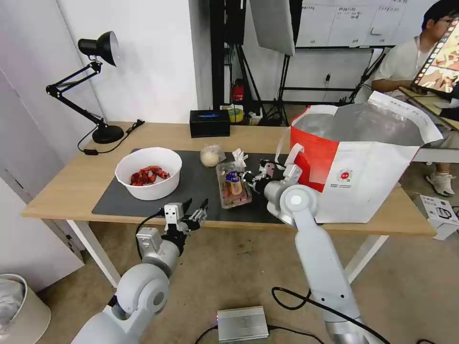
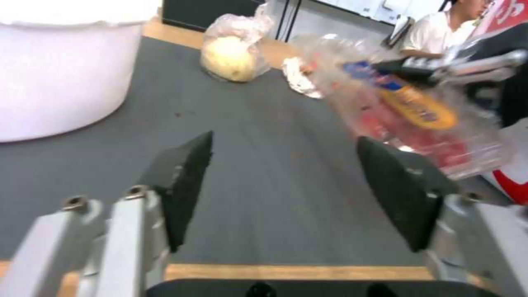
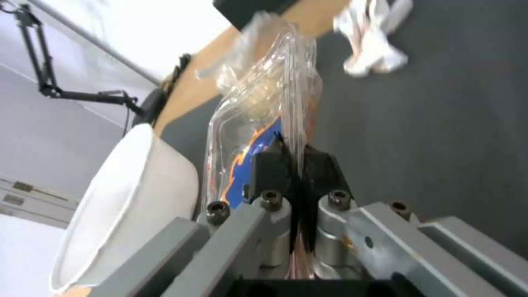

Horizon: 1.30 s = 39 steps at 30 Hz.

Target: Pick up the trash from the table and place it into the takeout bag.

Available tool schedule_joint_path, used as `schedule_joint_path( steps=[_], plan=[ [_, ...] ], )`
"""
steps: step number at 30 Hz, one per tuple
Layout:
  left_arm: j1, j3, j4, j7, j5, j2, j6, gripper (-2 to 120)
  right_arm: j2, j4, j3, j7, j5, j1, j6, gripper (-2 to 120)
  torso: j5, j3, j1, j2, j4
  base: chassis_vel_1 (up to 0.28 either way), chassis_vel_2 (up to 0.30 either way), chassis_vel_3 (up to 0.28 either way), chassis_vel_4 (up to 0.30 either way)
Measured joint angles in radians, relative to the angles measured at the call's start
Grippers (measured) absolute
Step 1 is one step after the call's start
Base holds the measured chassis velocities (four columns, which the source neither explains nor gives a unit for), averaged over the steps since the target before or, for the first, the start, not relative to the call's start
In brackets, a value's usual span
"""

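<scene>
Clear, crinkly plastic forms the tray (image 1: pixel 234 185), a shallow rectangular clamshell with red bits and a blue-and-orange label inside. It is held above the dark mat (image 1: pixel 201 184) between the bowl (image 1: pixel 148 172) and the bag (image 1: pixel 363 162), its long axis running from the table's (image 1: pixel 62 186) near edge toward the far one. The right gripper (image 1: pixel 246 177) is pinched tight on the tray's thin rim, black pads (image 3: pixel 269 169) pressed together with the film between them. The left gripper (image 1: pixel 197 210) hovers by the table's near edge in front of the bowl, fingers (image 2: pixel 181 181) spread with nothing in them. The bowl is smooth, white and round, with red scraps inside. Beyond the tray lie the wrapped beige ball (image 1: pixel 211 155) and the crumpled tissue (image 1: pixel 238 156). The boxy bag stands open, foil-lined.
</scene>
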Motion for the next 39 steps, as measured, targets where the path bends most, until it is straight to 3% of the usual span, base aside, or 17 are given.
schedule_joint_path(
  steps=[6,18,23,39],
  plan=[
    [0.027,-0.020,-0.006,-0.003,0.016,-0.002,-0.018,99,-0.047,0.081,-0.007,-0.076,-0.058,-0.018,0.035,0,0.0000,0.000,0.000,0.000,0.0000,0.000,0.000,0.000,0.000],
    [0.048,-0.024,-0.010,-0.007,0.033,-0.020,-0.020,100,-0.089,0.162,-0.013,-0.147,-0.164,-0.021,0.144,0,0.0000,0.000,0.000,0.000,0.0000,0.000,0.000,0.000,0.000],
    [0.057,-0.024,-0.013,-0.009,0.043,-0.025,-0.021,100,-0.129,0.217,-0.004,-0.168,-0.201,-0.030,0.237,0,0.0000,0.000,0.000,0.000,0.0000,0.000,0.000,0.000,0.000],
    [0.072,-0.007,-0.013,-0.025,0.059,-0.037,-0.021,100,-0.189,0.323,0.118,-0.162,-0.226,-0.047,0.390,0,0.0002,0.000,0.000,0.000,-0.0001,0.000,0.000,0.000,0.000]
  ],
)
